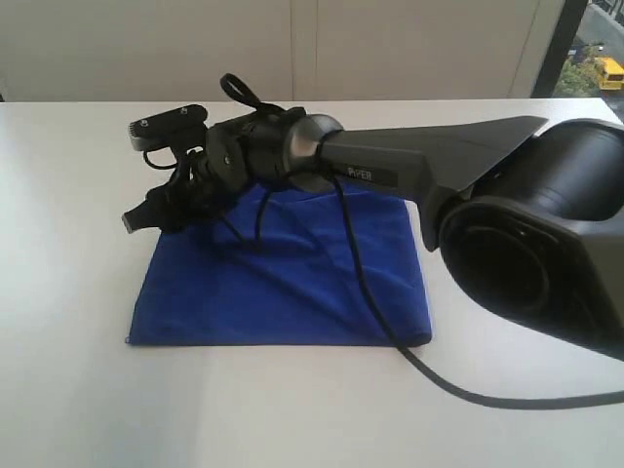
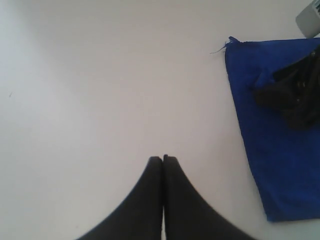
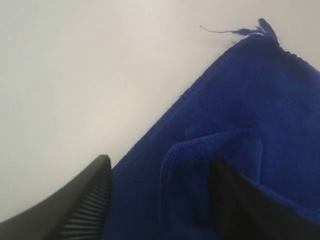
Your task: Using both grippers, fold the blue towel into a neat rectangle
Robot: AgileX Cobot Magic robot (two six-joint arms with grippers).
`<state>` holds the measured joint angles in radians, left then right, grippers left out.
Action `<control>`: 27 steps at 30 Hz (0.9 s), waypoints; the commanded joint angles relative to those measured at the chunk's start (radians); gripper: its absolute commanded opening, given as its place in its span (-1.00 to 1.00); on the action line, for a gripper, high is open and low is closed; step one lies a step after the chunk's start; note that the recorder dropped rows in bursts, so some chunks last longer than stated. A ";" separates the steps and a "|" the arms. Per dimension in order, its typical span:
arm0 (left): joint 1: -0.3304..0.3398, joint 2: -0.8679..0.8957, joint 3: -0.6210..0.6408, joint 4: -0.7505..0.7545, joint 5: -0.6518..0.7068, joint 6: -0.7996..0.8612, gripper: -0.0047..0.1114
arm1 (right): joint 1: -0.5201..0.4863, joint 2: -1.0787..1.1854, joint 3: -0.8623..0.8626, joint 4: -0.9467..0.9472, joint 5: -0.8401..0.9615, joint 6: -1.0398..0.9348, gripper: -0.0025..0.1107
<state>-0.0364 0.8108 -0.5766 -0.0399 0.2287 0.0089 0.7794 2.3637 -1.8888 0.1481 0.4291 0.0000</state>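
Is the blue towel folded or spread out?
Folded: the blue towel lies as a compact rectangle, with an upper layer's edge showing on top.

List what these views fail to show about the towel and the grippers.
- Left wrist view: the frame edge cuts off the blue towel; only the left gripper's fingertips show.
- Exterior view: the right arm covers the towel's far edge; the left gripper is out of frame.
- Right wrist view: close and blurred; whether the right gripper touches the raised fold is unclear.
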 commanded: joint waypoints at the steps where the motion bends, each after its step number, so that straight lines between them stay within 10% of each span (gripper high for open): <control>1: 0.001 -0.008 0.008 -0.012 0.003 -0.009 -0.92 | 0.007 -0.087 -0.012 0.001 0.039 0.000 0.10; 7: 0.001 -0.008 0.008 -0.012 0.003 -0.009 -0.92 | -0.029 -0.204 -0.008 -0.191 0.278 0.000 0.00; 15: 0.001 -0.008 0.008 -0.012 0.003 -0.009 -0.92 | -0.221 -0.195 0.062 -0.251 0.445 -0.114 -0.94; 27: 0.001 -0.008 0.008 -0.012 0.003 -0.009 -0.92 | -0.467 -0.158 0.185 -0.051 0.218 -0.362 -0.96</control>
<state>-0.0364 0.8108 -0.5766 -0.0399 0.2287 0.0089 0.3351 2.1907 -1.7180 0.0171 0.6878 -0.2841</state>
